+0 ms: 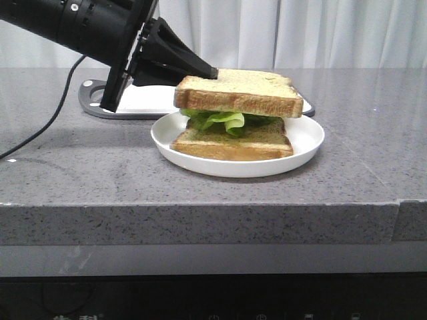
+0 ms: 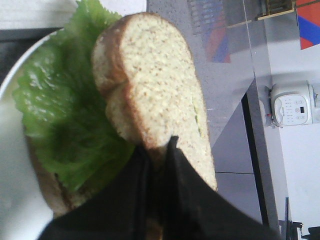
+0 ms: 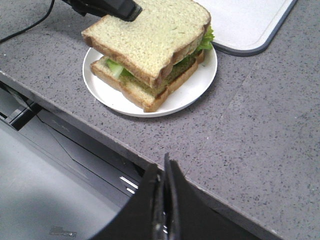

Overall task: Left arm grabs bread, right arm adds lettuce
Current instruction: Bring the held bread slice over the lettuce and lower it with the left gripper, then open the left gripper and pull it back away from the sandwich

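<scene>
Two slices of bread are in view, one lettuce leaf, one plate, one board and two grippers.

The left arm's gripper (image 1: 208, 71) reaches in from the 10 o'clock side of the front view and pinches the upper slice, the bread (image 1: 240, 92), at its back left corner. In the left wrist view its fingers (image 2: 176, 165) are nearly together, clamped on the crust edge of that slice. The bread is held roughly level above the plate, its tan speckled face up and its dark crust facing the camera. Whether it touches the leaf below I cannot tell.

The lettuce (image 1: 225, 121) lies on the lower slice (image 1: 233, 143), ruffled and bright green, showing between the two slices and poking out at the 6 o'clock side. The lower slice lies flat in the white plate (image 1: 301, 152), which sits on the grey speckled counter (image 1: 100, 173) near its front edge.

Behind the plate, at 11 o'clock from it, lies a white board with a grey rim (image 1: 100, 107). A black cable (image 1: 47, 127) trails off the left arm toward 8 o'clock.

The right arm's gripper (image 3: 165, 172) is seen only in its own wrist view, with the jaws closed together and nothing between them, hanging beyond the counter's front edge, well apart from the plate.
</scene>
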Robot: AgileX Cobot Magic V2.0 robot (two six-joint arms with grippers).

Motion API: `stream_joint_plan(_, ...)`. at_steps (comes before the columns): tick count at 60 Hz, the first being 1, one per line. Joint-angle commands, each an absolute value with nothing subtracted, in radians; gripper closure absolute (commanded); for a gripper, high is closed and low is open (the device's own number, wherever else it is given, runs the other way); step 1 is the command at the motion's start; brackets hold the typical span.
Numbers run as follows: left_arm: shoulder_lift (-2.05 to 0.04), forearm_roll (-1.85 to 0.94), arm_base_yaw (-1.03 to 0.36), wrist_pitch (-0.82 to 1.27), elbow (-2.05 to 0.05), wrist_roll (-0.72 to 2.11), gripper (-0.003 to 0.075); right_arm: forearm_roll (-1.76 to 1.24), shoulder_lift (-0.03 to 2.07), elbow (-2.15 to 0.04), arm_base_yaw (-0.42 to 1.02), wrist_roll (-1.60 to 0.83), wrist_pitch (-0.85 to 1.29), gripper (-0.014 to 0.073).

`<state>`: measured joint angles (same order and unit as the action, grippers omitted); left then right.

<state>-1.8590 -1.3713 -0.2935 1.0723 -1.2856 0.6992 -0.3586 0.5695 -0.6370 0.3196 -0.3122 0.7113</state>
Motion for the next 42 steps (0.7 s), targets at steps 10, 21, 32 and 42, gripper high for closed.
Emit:
stream_joint_plan(10,-1.819,-1.401,-0.299,1.100,-1.316,0.704,0.0738,-0.367,0.569,-0.663,0.313,-0.319,0.652,0.0652)
stream_joint_plan(21,-1.819,-1.392,-0.299,1.100,-1.316,0.704,0.0698,-0.367,0.569,-0.663,0.313,-0.319,0.653,0.0652)
stream_joint_plan(32,-1.819,-1.380,-0.299,1.100,-1.316,0.704,0.0517,-0.367,0.569,-0.663,0.313,-0.319,0.654,0.0652)
stream_joint_plan(42,-1.819,-1.380,-0.299,1.100,-1.316,0.704,0.0423,-0.367,0.569,-0.663,0.313,-0.319,0.654,0.0652)
